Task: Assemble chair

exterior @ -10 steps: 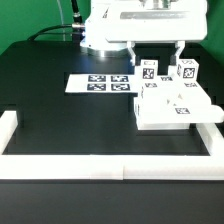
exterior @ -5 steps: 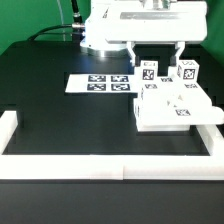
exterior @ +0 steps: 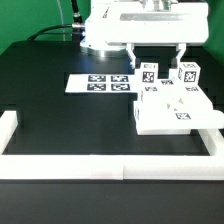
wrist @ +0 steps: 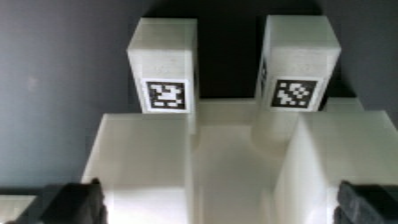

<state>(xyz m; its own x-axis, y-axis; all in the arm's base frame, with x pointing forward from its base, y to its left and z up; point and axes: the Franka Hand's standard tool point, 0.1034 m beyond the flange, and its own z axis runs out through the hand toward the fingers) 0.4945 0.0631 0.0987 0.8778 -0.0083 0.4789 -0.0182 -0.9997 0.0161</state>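
The partly built white chair (exterior: pixel 172 108) rests at the exterior view's right, against the right rail. Two upright tagged bars rise from its far side, the left bar (exterior: pixel 149 72) and the right bar (exterior: pixel 188 72); the wrist view shows them as the left bar (wrist: pixel 164 75) and the right bar (wrist: pixel 299 65). My gripper (exterior: pixel 157 56) hangs open just above the chair, one finger (exterior: pixel 133 55) outside the left upright and the other between the two. In the wrist view the gripper (wrist: pixel 217 208) straddles the chair's wide white body (wrist: pixel 214 165), and nothing is held.
The marker board (exterior: pixel 100 83) lies flat to the left of the chair. White border rails run along the front (exterior: pixel 100 166), the left (exterior: pixel 8 125) and the right (exterior: pixel 214 138) of the black table. A cable lies at the back left.
The gripper has shifted very slightly at the same height. Its jaws stay wide and the chair has slid slightly toward the front.
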